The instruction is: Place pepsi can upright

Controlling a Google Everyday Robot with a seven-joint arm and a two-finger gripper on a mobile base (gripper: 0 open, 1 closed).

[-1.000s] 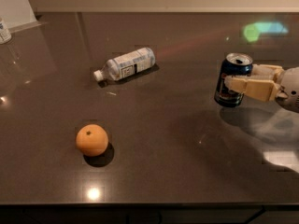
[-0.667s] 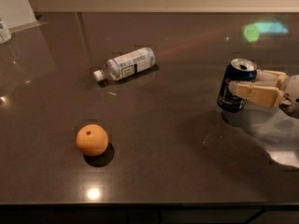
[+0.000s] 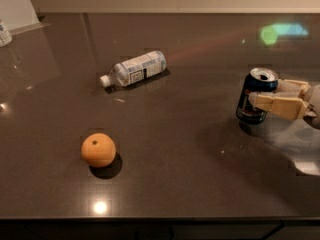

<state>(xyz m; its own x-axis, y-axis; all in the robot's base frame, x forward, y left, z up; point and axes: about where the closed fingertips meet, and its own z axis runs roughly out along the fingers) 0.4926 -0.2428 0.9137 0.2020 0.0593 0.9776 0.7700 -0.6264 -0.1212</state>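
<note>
You'll find the pepsi can (image 3: 251, 90) at the far right of the dark table (image 3: 190, 149), standing upright or very nearly so, with its silver top rim facing up and towards you. Its body is dark blue. Low on the side there is a patch of red and white, but most of the round logo is covered.

The gripper (image 3: 267, 93) comes in from the right edge and is closed around the can at mid-height. One beige finger (image 3: 272, 104) lies across the can's near side, and the other runs behind it, where you see only its back part. The wrist and arm are cut off by the right edge of the view.

You cannot tell whether the can's base sits on the table or hangs just above it, because the bottom rim merges with the dark shadow beneath.

Well apart to the left, a clear plastic bottle (image 3: 134, 69) with a white label lies on its side, cap pointing left. An orange (image 3: 98, 149) sits nearer you, left of centre. At the upper left edge a small white container (image 3: 4, 32) is cut off, and you cannot make out what it is.
</note>
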